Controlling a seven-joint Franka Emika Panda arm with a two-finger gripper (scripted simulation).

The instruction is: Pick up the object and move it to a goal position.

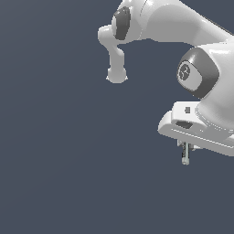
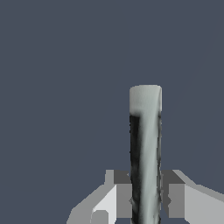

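Observation:
The object is a thin grey rod with a pale greenish tint (image 1: 185,154). It hangs upright below the white hand at the exterior view's right, its lower end free in the air. My gripper (image 1: 186,148) is shut on its upper part. In the wrist view the rod (image 2: 145,144) stands out lengthwise from between my two fingers (image 2: 124,199), which press on it from both sides. My gripper (image 2: 146,200) holds it well clear of any surface. No goal marker shows in either view.
The white arm (image 1: 183,23) spans the upper part of the exterior view, with its base link (image 1: 116,73) further back. The background is a plain dark blue-grey field.

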